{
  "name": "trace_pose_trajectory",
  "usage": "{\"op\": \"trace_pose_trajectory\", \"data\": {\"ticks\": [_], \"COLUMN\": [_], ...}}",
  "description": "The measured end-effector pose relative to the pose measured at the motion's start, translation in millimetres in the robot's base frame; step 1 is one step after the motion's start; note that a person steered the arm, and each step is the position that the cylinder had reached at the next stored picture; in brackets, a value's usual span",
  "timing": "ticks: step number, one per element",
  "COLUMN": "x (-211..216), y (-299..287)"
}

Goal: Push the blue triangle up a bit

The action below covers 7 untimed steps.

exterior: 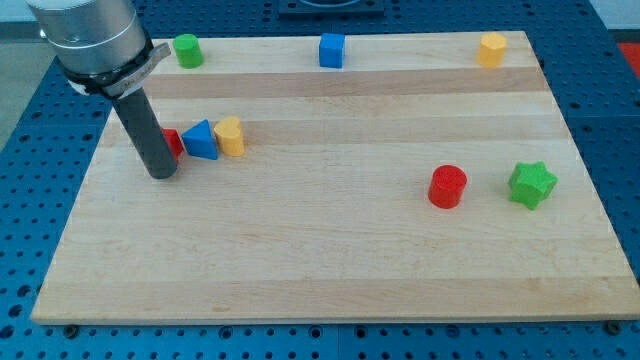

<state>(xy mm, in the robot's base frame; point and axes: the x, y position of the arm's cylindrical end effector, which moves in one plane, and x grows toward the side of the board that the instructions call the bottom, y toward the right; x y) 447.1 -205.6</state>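
Observation:
The blue triangle [201, 140] lies on the wooden board [330, 250] at the view's left, between a red block [172, 143] on its left and a yellow block [230, 136] on its right; all three look to be touching. My tip [161, 174] rests on the board just below and left of the blue triangle, in front of the red block, which the rod partly hides.
A green cylinder [187, 50], a blue cube [331, 50] and a yellow block [491, 49] stand along the view's top edge. A red cylinder [447, 187] and a green star [531, 184] sit at the right.

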Motion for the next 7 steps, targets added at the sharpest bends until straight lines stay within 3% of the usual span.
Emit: {"op": "trace_pose_trajectory", "data": {"ticks": [4, 7], "x": [3.0, -14.6], "y": [3.7, 38.4]}}
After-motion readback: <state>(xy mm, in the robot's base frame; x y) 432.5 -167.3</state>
